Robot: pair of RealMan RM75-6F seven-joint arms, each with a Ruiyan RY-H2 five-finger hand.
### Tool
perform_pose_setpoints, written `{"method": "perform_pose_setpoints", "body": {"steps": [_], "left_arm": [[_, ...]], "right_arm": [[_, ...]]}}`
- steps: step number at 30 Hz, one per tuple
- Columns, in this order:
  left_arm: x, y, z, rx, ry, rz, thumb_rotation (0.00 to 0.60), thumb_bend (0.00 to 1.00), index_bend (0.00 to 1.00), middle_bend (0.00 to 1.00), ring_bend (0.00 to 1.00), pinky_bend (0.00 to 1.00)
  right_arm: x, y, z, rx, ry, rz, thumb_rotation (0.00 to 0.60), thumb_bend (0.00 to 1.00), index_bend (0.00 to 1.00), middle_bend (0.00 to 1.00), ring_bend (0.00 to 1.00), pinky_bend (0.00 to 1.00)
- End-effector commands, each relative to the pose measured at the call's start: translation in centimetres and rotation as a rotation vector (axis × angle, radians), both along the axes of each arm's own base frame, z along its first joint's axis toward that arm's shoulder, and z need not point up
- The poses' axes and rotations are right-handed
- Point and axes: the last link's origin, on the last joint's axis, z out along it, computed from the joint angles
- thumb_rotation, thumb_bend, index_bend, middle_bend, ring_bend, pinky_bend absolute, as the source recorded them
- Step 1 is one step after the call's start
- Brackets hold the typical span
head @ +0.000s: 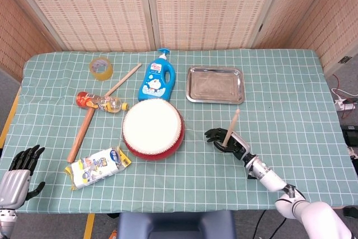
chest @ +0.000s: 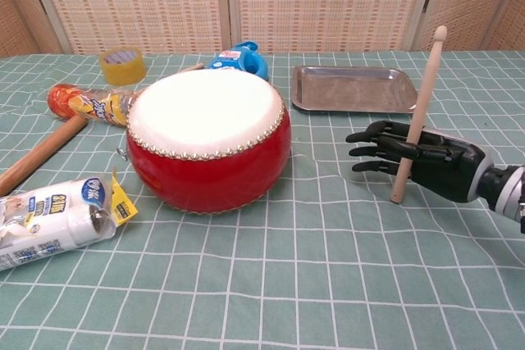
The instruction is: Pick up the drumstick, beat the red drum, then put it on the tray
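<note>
1. The right hand holds the drumstick near its lower end, the fingers partly spread toward the red drum while the stick stands nearly upright, its bottom tip at or just above the bench.
2. The stick is to the right of the drum and in front of the tray, apart from both.
3. The step in hand looks like securing the hold before the beat. The hold seems loose, so I would close the fingers firmly around the shaft first.
4. Next, lift the tip off the cloth, carry the hand left, and tip the far end down onto the white drumhead, striking near its middle rather than the studded rim.
5. A slack hold risks the stick pivoting or slipping on impact.
6. The chest view shows the stick's tilt, where the hand holds it and how low the tip sits; the head view foreshortens these.
7. Only the head view shows the left hand, fingers released and holding nothing, at the bench's near left corner, and the clear gap between drum and right hand.
</note>
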Motion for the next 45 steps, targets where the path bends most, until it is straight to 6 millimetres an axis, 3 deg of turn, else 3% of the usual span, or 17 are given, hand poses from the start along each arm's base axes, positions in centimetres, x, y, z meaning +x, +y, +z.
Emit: {"method": "perform_pose_setpoints", "body": {"steps": [1, 5, 9, 18, 24, 33, 39, 42, 45], "left_arm": [[-0.1, -0.1, -0.1, -0.011, 0.001, 0.003, 0.6, 0.23, 0.06, 0.0, 0.0, 0.0], [-0.1, -0.1, -0.2, -0.032, -0.008, 0.002, 0.6, 0.23, 0.06, 0.0, 0.0, 0.0], [-0.2, -0.1, -0.3, -0.045, -0.016, -0.002, 0.6, 0.23, 0.06, 0.0, 0.0, 0.0], [-0.3, -0.1, -0.3, -0.052, -0.028, -0.005, 0.6, 0.23, 0.06, 0.0, 0.0, 0.0], [-0.3, 0.1, -0.4, -0.056, -0.029, -0.01, 0.6, 0.23, 0.06, 0.0, 0.0, 0.0], [-0.2, 0.2, -0.6, -0.064, -0.029, -0.013, 0.6, 0.23, 0.06, 0.0, 0.0, 0.0], [-0.1, 0.2, -0.6, -0.066, -0.027, -0.014, 0.6, 0.23, 0.05, 0.0, 0.0, 0.0], [-0.1, 0.2, -0.6, -0.066, -0.027, -0.015, 0.6, 0.23, 0.05, 0.0, 0.0, 0.0], [-0.1, 0.2, -0.6, -0.065, -0.025, -0.015, 0.6, 0.23, 0.05, 0.0, 0.0, 0.0]], "right_arm": [[0.0, 0.2, -0.3, 0.003, 0.01, -0.002, 0.6, 0.42, 0.52, 0.47, 0.37, 0.38], [0.2, 0.4, -0.7, 0.01, 0.019, -0.001, 0.6, 0.43, 0.53, 0.56, 0.54, 0.51], [0.5, 0.7, -1.3, 0.015, 0.023, 0.0, 0.6, 0.44, 0.56, 0.63, 0.65, 0.61], [0.8, 0.6, -1.6, -0.037, 0.004, -0.039, 0.6, 0.44, 0.75, 0.85, 0.9, 0.9], [0.9, 0.6, -1.6, -0.044, 0.001, -0.039, 0.6, 0.43, 0.78, 0.89, 0.94, 0.94], [1.4, 1.2, -1.5, -0.05, -0.012, 0.005, 0.6, 0.14, 0.75, 0.91, 0.95, 0.95], [1.7, 1.0, -1.1, -0.089, -0.02, 0.009, 0.6, 0.13, 0.78, 0.99, 1.0, 1.0], [2.0, 0.9, -1.0, -0.102, -0.027, 0.006, 0.6, 0.22, 0.86, 1.0, 1.0, 1.0], [2.3, 0.9, -0.8, -0.114, -0.033, 0.008, 0.6, 0.46, 0.97, 1.0, 1.0, 1.0]]}}
